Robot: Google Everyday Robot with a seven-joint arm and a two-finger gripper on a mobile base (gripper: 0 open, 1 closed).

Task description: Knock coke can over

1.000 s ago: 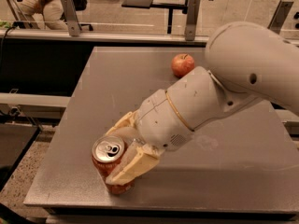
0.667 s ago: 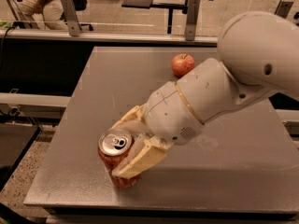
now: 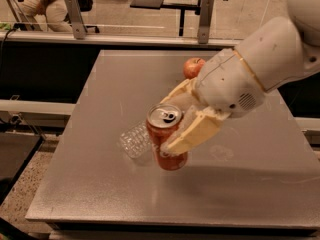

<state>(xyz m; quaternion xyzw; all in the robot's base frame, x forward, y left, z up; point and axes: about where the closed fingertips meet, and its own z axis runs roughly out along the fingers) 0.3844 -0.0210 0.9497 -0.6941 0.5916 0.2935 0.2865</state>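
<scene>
The coke can (image 3: 170, 156) is red with a silver pull-tab top and is tilted slightly, near the middle of the grey table (image 3: 100, 194). My gripper (image 3: 166, 128) comes in from the right on a big white arm and is shut on the can. One cream finger (image 3: 192, 134) lies across the can's front and the other (image 3: 175, 91) is behind it. The can's base is clear of the table.
A clear plastic bottle (image 3: 135, 140) lies on the table just left of the can. A red apple (image 3: 193, 67) sits at the back of the table, behind the arm. A railing and desks stand beyond the table's far edge.
The gripper has carried the can to the right and away from the front-left corner. The clear bottle now shows beside it.
</scene>
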